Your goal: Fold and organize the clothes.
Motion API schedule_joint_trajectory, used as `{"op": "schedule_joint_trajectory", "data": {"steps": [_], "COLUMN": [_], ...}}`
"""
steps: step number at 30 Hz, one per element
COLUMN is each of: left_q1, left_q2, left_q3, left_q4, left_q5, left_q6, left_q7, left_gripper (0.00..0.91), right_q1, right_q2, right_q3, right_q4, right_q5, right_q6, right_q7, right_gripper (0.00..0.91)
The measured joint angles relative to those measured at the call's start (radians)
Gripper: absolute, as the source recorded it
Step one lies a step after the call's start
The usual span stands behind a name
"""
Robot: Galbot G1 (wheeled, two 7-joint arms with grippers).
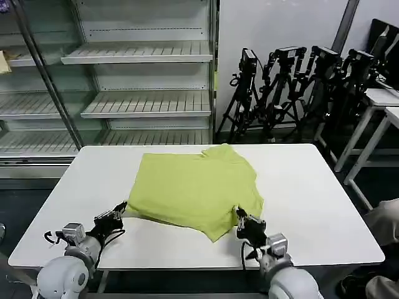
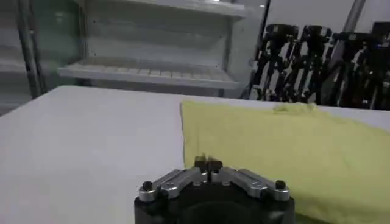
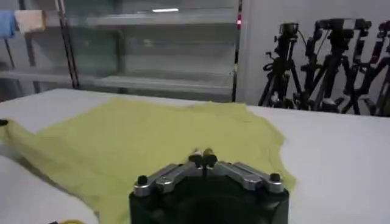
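The clothes are one lime yellow-green T-shirt [image 1: 196, 187], lying partly folded with its plain side up in the middle of the white table [image 1: 318, 205]. My left gripper [image 1: 118, 212] rests low over the table at the shirt's near left corner, shut with the shirt's edge between its fingers. In the left wrist view that gripper [image 2: 207, 163] points at the shirt's left edge [image 2: 286, 152]. My right gripper [image 1: 242, 221] sits at the shirt's near right corner, also shut. In the right wrist view it [image 3: 203, 157] hovers over the shirt [image 3: 140, 140], whose fabric spreads ahead of it.
Empty metal shelves [image 1: 143, 81] stand behind the table. A row of black camera tripods [image 1: 299, 87] fills the back right. Another white table [image 1: 380, 106] stands at the far right. Bare tabletop lies on either side of the shirt.
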Motion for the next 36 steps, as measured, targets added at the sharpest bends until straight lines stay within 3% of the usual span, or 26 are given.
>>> {"op": "schedule_joint_trajectory", "data": {"steps": [13, 29, 30, 31, 32, 36], "left_q1": [-0.101, -0.198, -0.202, -0.208, -0.213, -0.222], "left_q2": [0.019, 0.03, 0.029, 0.028, 0.026, 0.026], "left_q3": [0.041, 0.095, 0.098, 0.101, 0.102, 0.108], "left_q4": [0.082, 0.192, 0.196, 0.201, 0.206, 0.213], "left_q5": [0.01, 0.052, 0.055, 0.06, 0.064, 0.076], "left_q6": [0.002, -0.003, -0.004, -0.006, -0.008, -0.007], "left_q7": [0.005, 0.038, 0.038, 0.038, 0.037, 0.028], "left_gripper": [0.01, 0.01, 0.091, 0.433, 0.907, 0.907], "right_q1": [0.168, 0.217, 0.219, 0.221, 0.222, 0.229], "right_q2": [0.007, 0.021, 0.021, 0.021, 0.021, 0.026], "right_q3": [-0.015, -0.014, -0.015, -0.016, -0.016, -0.017], "right_q4": [-0.136, -0.215, -0.217, -0.217, -0.217, -0.227], "right_q5": [0.02, 0.022, 0.022, 0.022, 0.022, 0.023], "right_q6": [-0.027, -0.03, -0.031, -0.033, -0.037, -0.049], "right_q7": [0.003, -0.001, -0.001, -0.002, -0.002, 0.001], "right_gripper": [0.0, 0.0, 0.0, 0.0, 0.907, 0.907]}}
